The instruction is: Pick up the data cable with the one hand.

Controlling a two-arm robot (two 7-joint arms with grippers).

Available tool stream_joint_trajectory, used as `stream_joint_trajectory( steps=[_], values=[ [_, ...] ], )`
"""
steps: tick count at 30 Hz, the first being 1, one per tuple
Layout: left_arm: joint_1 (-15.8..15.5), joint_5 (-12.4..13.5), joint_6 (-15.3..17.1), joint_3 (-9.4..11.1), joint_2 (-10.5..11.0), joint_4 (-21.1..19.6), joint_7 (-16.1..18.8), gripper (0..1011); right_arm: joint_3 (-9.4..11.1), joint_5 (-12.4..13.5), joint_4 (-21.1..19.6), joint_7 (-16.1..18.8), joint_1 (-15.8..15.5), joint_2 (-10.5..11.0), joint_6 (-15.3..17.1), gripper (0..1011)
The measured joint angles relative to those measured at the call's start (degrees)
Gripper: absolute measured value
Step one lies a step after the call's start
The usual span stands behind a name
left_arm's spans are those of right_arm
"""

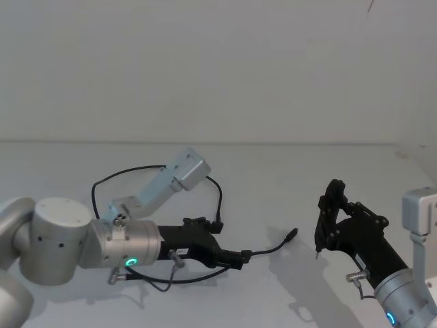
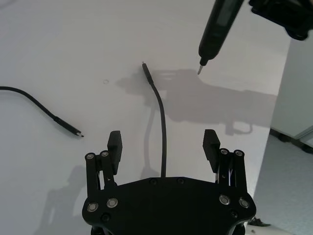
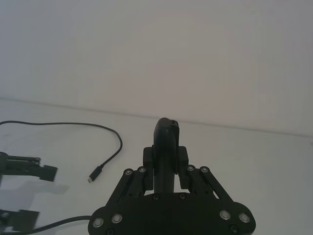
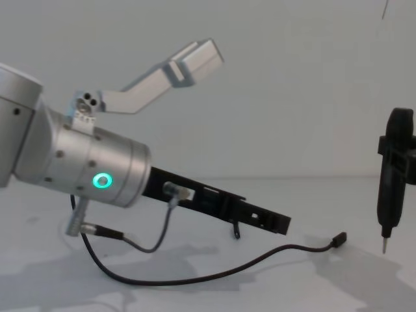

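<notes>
Left end effector is held low over the bench, fingers spread wide, nothing gripped. The data cable is seen lying on the bench, running out between the open fingers to its plug. The cord is judged light, limp and thin; hold is best taken on the straight run behind the plug. Right end effector is parked aside, clamped on a metal-tipped black tool.

readable text: none | left gripper: small white label on its black body, toward 10 o'clock from the fingertips in the chest view, print too small to read | green ring on silver wrist: plain light, no characters legible | black tool: no print legible
</notes>
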Motion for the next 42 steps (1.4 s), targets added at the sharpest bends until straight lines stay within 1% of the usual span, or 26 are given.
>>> stream_joint_trajectory(
  steps=[1, 7, 10, 13, 15, 17, 18, 20, 22, 27, 28, 29, 30, 31, 33, 34, 35, 37, 40, 42],
  values=[
    [-0.5, -0.1, 0.5, 0.2, -0.7, 0.9, 0.2, 1001, 0.0, 0.0, 0.0, 0.0, 0.0, 0.0, 0.0, 279],
    [-2.0, -0.3, 2.3, 1.2, -2.8, 3.6, 1.3, 1001, 0.0, 0.0, 0.0, 0.0, 0.0, 0.0, 0.0, 279],
    [-2.4, 0.0, 2.5, 1.8, -3.3, 4.3, 1.7, 1001, 0.0, 0.0, 0.0, 0.0, 0.0, 0.0, 0.0, 279],
    [-3.2, 1.0, 2.4, 3.1, -3.8, 5.3, 2.3, 1001, 0.0, 0.0, 0.0, 0.0, 0.0, 0.0, 0.0, 279],
    [-3.2, 1.2, 2.3, 3.2, -3.8, 5.4, 2.4, 1001, 0.0, 0.0, 0.0, 0.0, 0.0, 0.0, 0.0, 279],
    [-3.7, 2.3, 1.4, 4.2, -4.0, 5.8, 2.8, 1001, 0.0, 0.0, 0.0, 0.0, 0.0, 0.0, 0.0, 279],
    [-3.7, 2.3, 1.4, 4.2, -4.0, 5.8, 2.8, 1001, 0.0, 0.0, 0.0, 0.0, 0.0, 0.0, 0.0, 279],
    [-4.0, 3.4, 0.5, 5.1, -4.1, 6.2, 3.1, 1001, 0.0, 0.0, 0.0, 0.0, 0.0, 0.0, 0.0, 279],
    [-4.2, 3.9, 0.1, 5.5, -4.1, 6.3, 3.3, 1000, 0.0, 0.0, 0.0, 0.0, 0.0, 0.0, 0.0, 279],
    [-4.5, 5.0, -0.8, 6.5, -4.2, 6.7, 3.6, 906, 0.0, 0.0, 0.0, 0.0, 0.0, 0.0, 0.0, 279],
    [-4.6, 5.3, -1.1, 6.7, -4.3, 6.8, 3.7, 872, 0.0, 0.0, 0.0, 0.0, 0.0, 0.0, 0.0, 279],
    [-4.6, 5.3, -1.1, 6.7, -4.3, 6.8, 3.7, 865, 0.0, 0.0, 0.0, 0.0, 0.0, 0.0, 0.0, 279],
    [-4.6, 5.4, -1.2, 6.8, -4.3, 6.8, 3.7, 840, 0.0, 0.0, 0.0, 0.0, 0.0, 0.0, 0.0, 279],
    [-4.7, 5.6, -1.3, 7.0, -4.3, 6.9, 3.7, 790, 0.0, 0.0, 0.0, 0.0, 0.0, 0.0, 0.0, 279],
    [-4.8, 5.9, -1.6, 7.2, -4.3, 7.0, 3.8, 739, 0.0, 0.0, 0.0, 0.0, 0.0, 0.0, 0.0, 279],
    [-4.8, 5.9, -1.6, 7.2, -4.3, 7.0, 3.8, 739, 0.0, 0.0, 0.0, 0.0, 0.0, 0.0, 0.0, 279],
    [-4.8, 6.1, -1.7, 7.3, -4.3, 7.0, 3.9, 685, 0.0, 0.0, 0.0, 0.0, 0.0, 0.0, 0.0, 279],
    [-4.9, 6.2, -1.8, 7.5, -4.4, 7.1, 3.9, 636, 0.0, 0.0, 0.0, 0.0, 0.0, 0.0, 0.0, 279],
    [-5.0, 6.5, -2.0, 7.7, -4.4, 7.1, 4.0, 513, 0.0, 0.0, 0.0, 0.0, 0.0, 0.0, 0.0, 279],
    [-5.0, 6.6, -2.1, 7.8, -4.4, 7.2, 4.0, 484, 0.0, 0.0, 0.0, 0.0, 0.0, 0.0, 0.0, 279]
  ],
)
